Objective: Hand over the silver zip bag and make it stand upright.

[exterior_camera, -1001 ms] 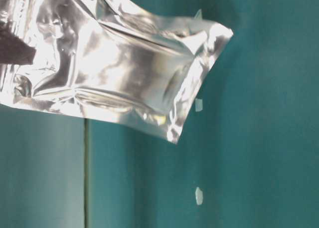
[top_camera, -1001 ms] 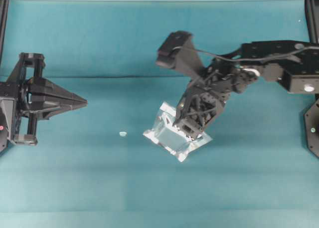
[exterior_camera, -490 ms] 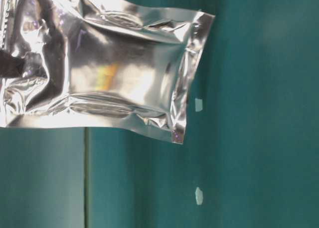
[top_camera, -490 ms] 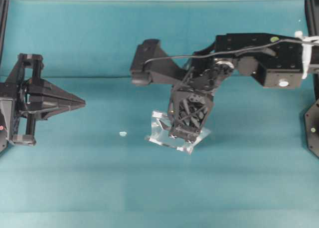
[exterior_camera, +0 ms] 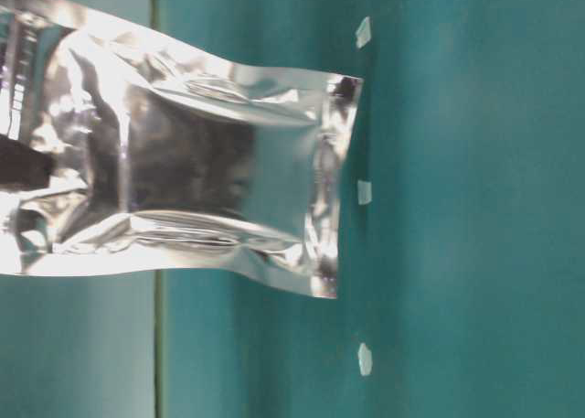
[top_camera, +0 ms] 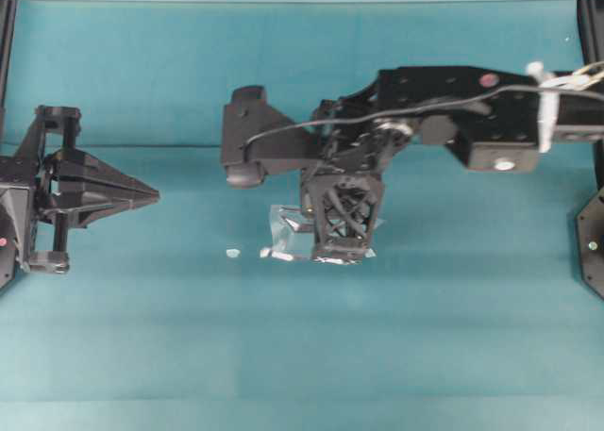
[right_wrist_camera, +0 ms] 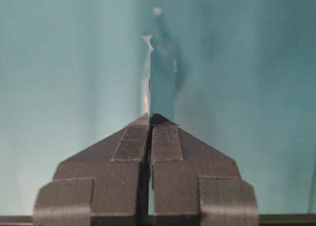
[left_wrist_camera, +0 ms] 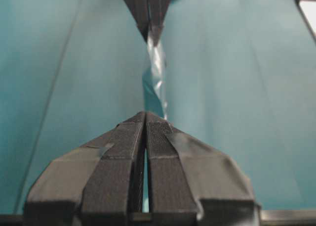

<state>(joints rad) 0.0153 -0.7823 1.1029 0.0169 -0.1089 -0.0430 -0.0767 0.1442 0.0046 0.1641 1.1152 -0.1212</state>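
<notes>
The silver zip bag (top_camera: 285, 235) is a crinkled foil pouch held off the teal table at the middle of the overhead view, seen almost edge-on from above. My right gripper (top_camera: 342, 253) is shut on one end of it, pointing down. In the table-level view the silver zip bag (exterior_camera: 201, 162) fills the left half, broad side on. The right wrist view shows my right gripper (right_wrist_camera: 149, 118) closed on the bag (right_wrist_camera: 159, 72), which runs away from the tips as a thin strip. My left gripper (top_camera: 156, 195) rests at the far left, shut and empty, pointing at the bag (left_wrist_camera: 157, 70).
A tiny white scrap (top_camera: 232, 253) lies on the teal cloth between the two grippers. The table-level view shows three such scraps (exterior_camera: 364, 192) in a line. A fold line in the cloth (top_camera: 189, 146) runs across the table behind the arms.
My right arm has swung left, carrying the bag along above the cloth and turning it more edge-on. The left arm has stayed put.
</notes>
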